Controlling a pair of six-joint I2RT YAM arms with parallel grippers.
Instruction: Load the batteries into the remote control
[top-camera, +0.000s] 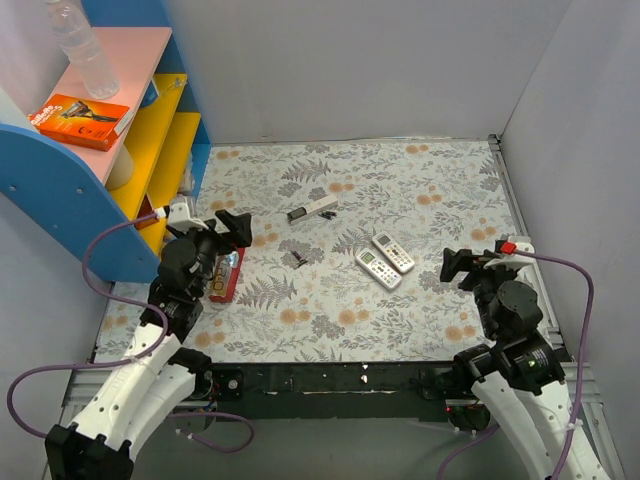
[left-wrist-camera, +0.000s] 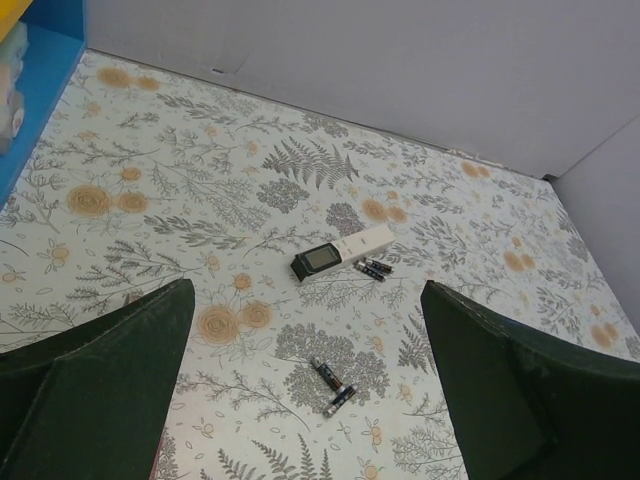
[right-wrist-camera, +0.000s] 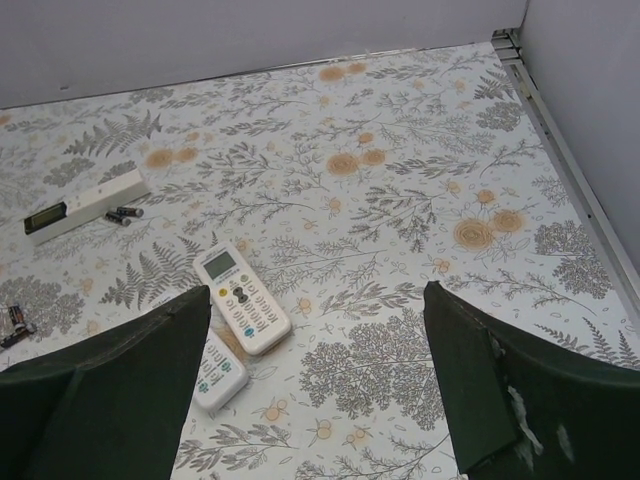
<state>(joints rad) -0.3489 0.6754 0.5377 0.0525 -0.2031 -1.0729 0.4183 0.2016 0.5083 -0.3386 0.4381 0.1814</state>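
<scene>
Left tool (top-camera: 236, 226) and right tool (top-camera: 455, 267) both gape, empty. Nearest batteries (top-camera: 298, 260) lie on desk (top-camera: 420, 180) ahead of my left tool, angled to each other; left arm nearer, I judge. Remotes (top-camera: 385, 262) sit rightward

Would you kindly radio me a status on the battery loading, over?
Left end effector and right end effector open, empty. Batteries loose on the table, some by the white bar. Remotes untouched. Nothing blocking.
</scene>
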